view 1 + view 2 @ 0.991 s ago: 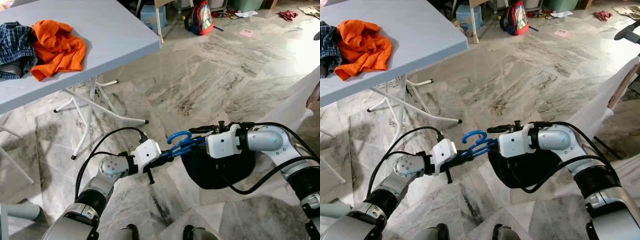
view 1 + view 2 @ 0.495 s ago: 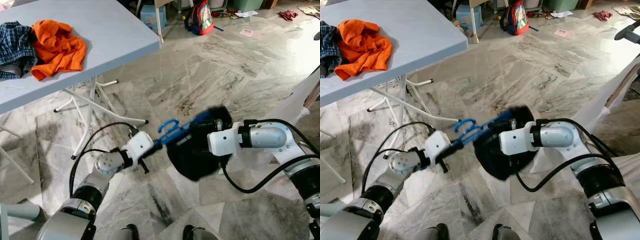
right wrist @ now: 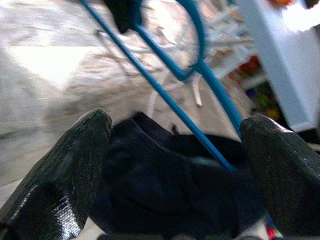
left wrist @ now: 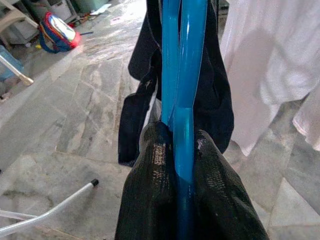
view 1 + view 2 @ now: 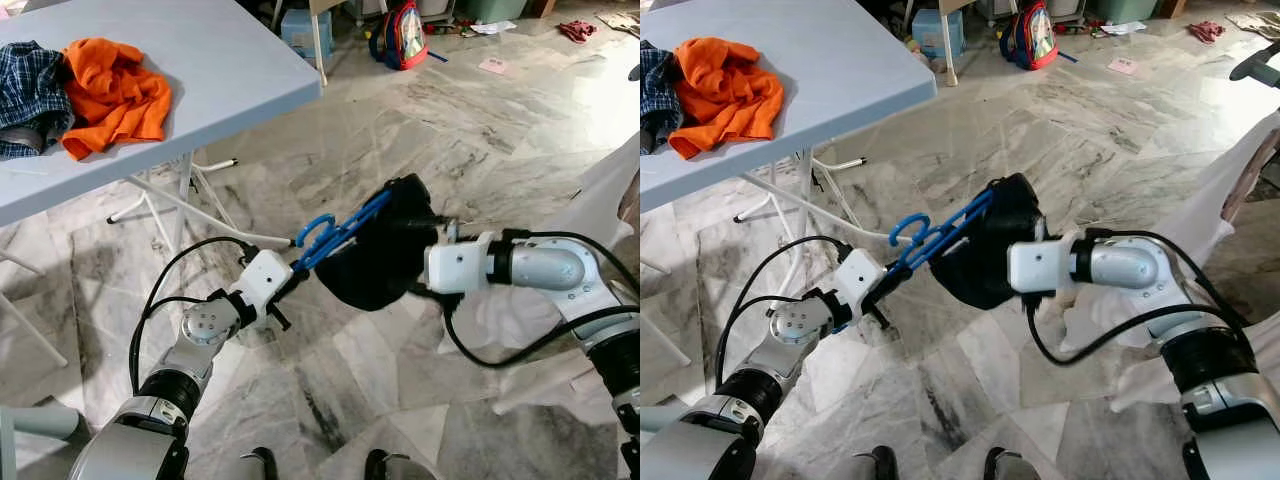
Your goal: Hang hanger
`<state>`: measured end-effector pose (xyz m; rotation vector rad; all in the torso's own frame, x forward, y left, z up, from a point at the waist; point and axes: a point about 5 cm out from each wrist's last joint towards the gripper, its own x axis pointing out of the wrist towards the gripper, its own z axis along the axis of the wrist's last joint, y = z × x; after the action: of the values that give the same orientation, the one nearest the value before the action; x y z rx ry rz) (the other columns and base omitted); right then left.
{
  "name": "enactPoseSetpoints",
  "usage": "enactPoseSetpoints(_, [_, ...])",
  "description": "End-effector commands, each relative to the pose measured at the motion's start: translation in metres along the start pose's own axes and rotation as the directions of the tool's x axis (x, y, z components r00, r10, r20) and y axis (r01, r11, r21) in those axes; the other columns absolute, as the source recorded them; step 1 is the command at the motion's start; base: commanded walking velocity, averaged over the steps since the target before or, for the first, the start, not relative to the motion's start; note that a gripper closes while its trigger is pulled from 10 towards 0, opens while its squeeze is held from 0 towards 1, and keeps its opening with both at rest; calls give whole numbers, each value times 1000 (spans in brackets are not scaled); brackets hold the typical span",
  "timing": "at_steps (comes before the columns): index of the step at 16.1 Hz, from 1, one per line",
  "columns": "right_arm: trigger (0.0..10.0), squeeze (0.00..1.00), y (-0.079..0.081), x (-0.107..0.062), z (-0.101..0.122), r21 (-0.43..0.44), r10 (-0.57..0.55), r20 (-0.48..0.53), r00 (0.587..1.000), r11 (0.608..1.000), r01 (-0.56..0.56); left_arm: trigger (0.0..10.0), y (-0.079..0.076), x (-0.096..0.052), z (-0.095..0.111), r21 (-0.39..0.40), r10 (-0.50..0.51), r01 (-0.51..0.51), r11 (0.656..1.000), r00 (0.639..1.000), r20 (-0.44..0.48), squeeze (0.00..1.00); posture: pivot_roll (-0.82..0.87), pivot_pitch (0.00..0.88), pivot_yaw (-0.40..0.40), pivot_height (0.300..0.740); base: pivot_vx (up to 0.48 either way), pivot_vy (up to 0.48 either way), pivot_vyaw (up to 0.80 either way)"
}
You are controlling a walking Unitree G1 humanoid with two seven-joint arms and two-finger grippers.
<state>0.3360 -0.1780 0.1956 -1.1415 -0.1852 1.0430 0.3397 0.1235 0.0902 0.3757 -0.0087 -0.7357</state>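
A blue hanger (image 5: 340,235) carries a dark garment (image 5: 375,262) over the marble floor in front of me. My left gripper (image 5: 291,272) is shut on the hanger's lower end, near the hook (image 5: 908,230), and holds it tilted up and to the right. In the left wrist view the fingers (image 4: 155,165) pinch the blue bar (image 4: 187,75) on both sides. My right gripper (image 3: 175,135) is open at the far side of the garment (image 3: 165,190). Its fingers (image 3: 75,150) stand wide apart with the cloth between them.
A grey folding table (image 5: 230,70) stands at the back left with an orange cloth (image 5: 115,95) and a plaid shirt (image 5: 30,85) on it. Its white legs (image 5: 180,215) reach the floor near my left arm. White fabric (image 5: 600,205) hangs at the right. A backpack (image 5: 400,35) lies far back.
The left gripper has lifted the hanger and moved it left, so it now tilts upward with the garment raised. The right gripper is still at the far side of the garment.
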Motion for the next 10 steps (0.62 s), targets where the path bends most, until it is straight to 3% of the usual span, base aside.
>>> enactPoseSetpoints(1, [10000, 576, -7, -4, -4, 44, -103, -18, 995, 994, 104, 0, 7, -1, 9, 6, 41, -41, 999, 997, 65, 0, -9, 216, 23, 740, 0, 0, 0])
enactPoseSetpoints(2, [10000, 227, -6, -4, -7, 75, -151, -34, 988, 985, 153, 0, 8, 0, 12, 5, 45, -45, 999, 995, 84, 0, -8, 217, 20, 740, 0, 0, 0])
enactPoseSetpoints(3, [10000, 0, -3, -3, -10, 106, -195, -55, 979, 974, 200, 0, 8, 1, 15, 6, 44, -44, 999, 994, 103, 0, -6, 217, 20, 740, 0, 0, 0])
enactPoseSetpoints(10, [10000, 0, -3, -3, -10, 106, -195, -55, 979, 974, 200, 0, 8, 1, 15, 6, 44, -44, 999, 994, 103, 0, -6, 217, 20, 740, 0, 0, 0])
